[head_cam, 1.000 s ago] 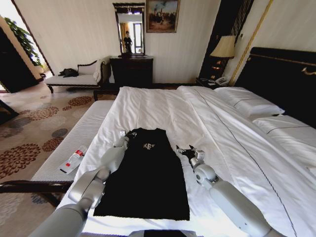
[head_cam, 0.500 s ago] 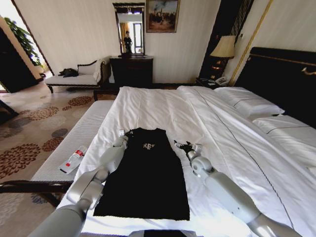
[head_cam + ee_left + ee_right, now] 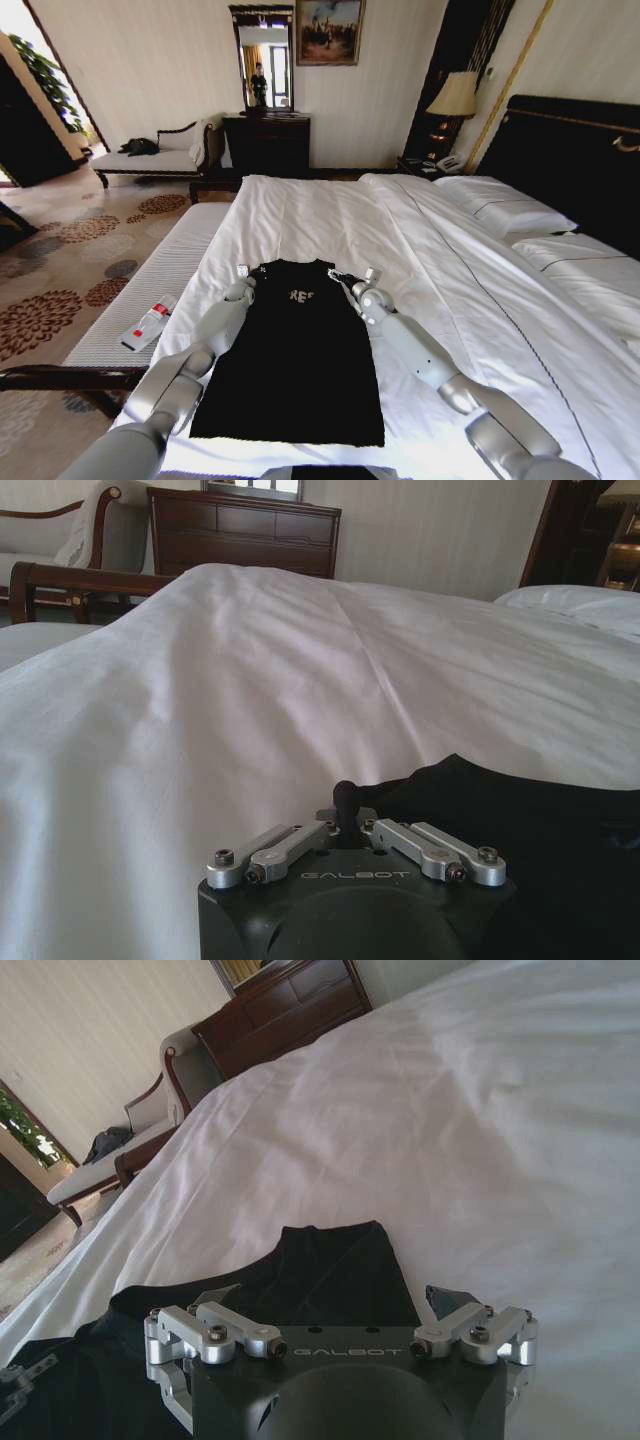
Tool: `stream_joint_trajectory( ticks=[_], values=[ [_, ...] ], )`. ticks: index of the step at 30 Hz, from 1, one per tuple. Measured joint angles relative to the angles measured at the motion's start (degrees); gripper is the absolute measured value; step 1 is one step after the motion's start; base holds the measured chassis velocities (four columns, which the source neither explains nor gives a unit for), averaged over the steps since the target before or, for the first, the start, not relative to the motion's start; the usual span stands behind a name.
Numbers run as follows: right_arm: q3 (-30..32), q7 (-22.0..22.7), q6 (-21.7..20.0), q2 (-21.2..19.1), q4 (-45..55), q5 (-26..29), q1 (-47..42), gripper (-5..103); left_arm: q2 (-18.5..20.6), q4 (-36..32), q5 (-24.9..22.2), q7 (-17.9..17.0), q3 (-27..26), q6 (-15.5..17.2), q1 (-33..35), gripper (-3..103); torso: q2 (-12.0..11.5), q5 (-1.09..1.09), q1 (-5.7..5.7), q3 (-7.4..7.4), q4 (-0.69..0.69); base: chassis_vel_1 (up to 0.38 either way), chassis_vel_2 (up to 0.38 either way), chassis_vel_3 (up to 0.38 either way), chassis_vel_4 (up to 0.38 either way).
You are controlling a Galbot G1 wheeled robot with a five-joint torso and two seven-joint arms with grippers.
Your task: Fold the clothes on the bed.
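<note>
Our black top (image 3: 295, 350) lies flat on the bed (image 3: 330, 215); left gripper (image 3: 240, 274) at its eleven o'clock shoulder, pinched on the fabric; right gripper (image 3: 352, 279), one o'clock shoulder, jaws spread (likely readying a fold).

Pale striped walls (image 3: 150, 70) close off the far end of the room. Against them stands a dark wooden dresser (image 3: 266, 143) with a tall mirror (image 3: 262, 62) above it and a framed painting (image 3: 329, 30) just beside the mirror. To the left sits a light upholstered chaise (image 3: 150, 160) — dark-framed, with something black lying on it. A lit table lamp (image 3: 455, 97) glows in the right corner. The carpet (image 3: 70, 255) is beige with dark red flower medallions.
</note>
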Motion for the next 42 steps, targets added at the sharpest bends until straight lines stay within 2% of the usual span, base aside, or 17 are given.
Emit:
stream_joint_trajectory(
  ticks=[11, 13, 19, 30, 34, 36, 40, 42],
  values=[
    [0.33, -3.29, 2.32, 5.33, -13.12, -2.42, 5.95, 100, 0.06, -1.24, -0.34, -0.13, 0.88, -0.01, 0.75, 2, 0.00, 0.02, 0.00, 0.00, 0.02, 0.000, 0.000, 0.000, 0.000],
    [0.72, -4.11, 3.23, 6.49, -18.02, -3.46, 8.48, 100, 0.01, -1.49, -0.78, -0.16, 1.64, -0.03, 0.75, 2, 0.00, 0.02, 0.00, 0.00, 0.00, 0.000, 0.000, 0.000, 0.000],
    [1.12, -4.70, 3.83, 7.68, -23.43, -4.70, 11.17, 100, -0.37, -1.62, -0.88, -0.24, 2.05, -0.04, 0.48, 2, 0.00, 0.02, 0.00, 0.00, 0.01, 0.000, 0.000, 0.000, 0.000],
    [1.68, -4.92, 3.71, 8.33, -25.99, -5.08, 11.46, 99, -0.74, -1.66, -0.97, -0.23, 2.28, -0.05, 0.16, 2, 0.00, 0.02, 0.00, 0.00, 0.00, 0.000, 0.000, 0.000, 0.000],
    [1.40, -4.66, 3.23, 8.93, -26.77, -4.95, 11.88, 82, -0.80, -1.41, -1.11, -0.19, 2.34, -0.08, 0.01, 2, 0.00, 0.01, 0.00, 0.00, 0.01, 0.000, 0.000, 0.000, 0.000],
    [1.27, -4.64, 3.15, 8.97, -26.87, -4.95, 11.90, 82, -0.83, -1.33, -1.12, -0.19, 2.35, -0.09, -0.05, 2, 0.00, 0.02, 0.00, 0.00, 0.01, 0.000, 0.000, 0.000, 0.000],
    [0.60, -4.58, 2.66, 9.17, -27.66, -5.07, 12.14, 60, -0.90, -1.18, -1.32, -0.10, 2.48, -0.13, -0.20, 2, 0.00, 0.02, 0.00, 0.00, 0.01, 0.000, 0.000, 0.000, 0.000],
    [0.43, -4.61, 2.58, 9.23, -28.16, -5.37, 12.24, 60, -0.93, -1.17, -1.36, -0.08, 2.57, -0.13, -0.20, 2, 0.01, 0.02, 0.00, 0.00, 0.01, 0.000, 0.000, 0.000, 0.000]
  ],
)
